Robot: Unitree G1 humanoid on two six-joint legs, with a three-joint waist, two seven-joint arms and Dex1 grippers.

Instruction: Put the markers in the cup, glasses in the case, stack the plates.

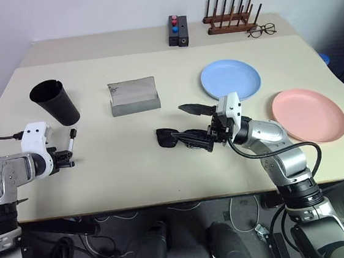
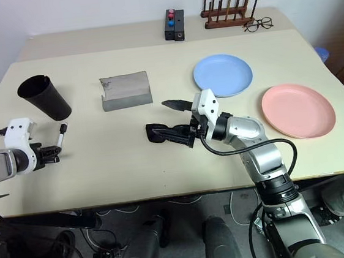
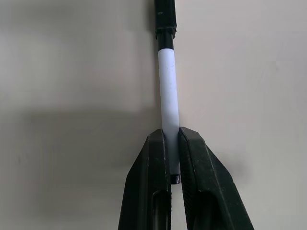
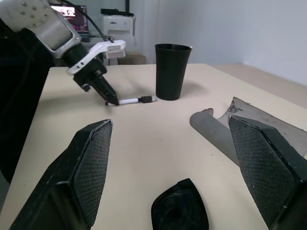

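Beige table (image 1: 164,167) against white wall (image 1: 85,8)

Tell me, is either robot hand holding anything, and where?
The left gripper pinches the marker at its white tail end. The right gripper holds nothing, open above the sunglasses.

The room is bright with soft, even light. Shadows on the surface (image 1: 164,167) are pale and short, like the one beside the cup (image 1: 55,102). In the left wrist view a wide, fuzzy grey shadow lies across the surface. The right pincer (image 4: 180,165) fingers look big and a bit blurry up close.
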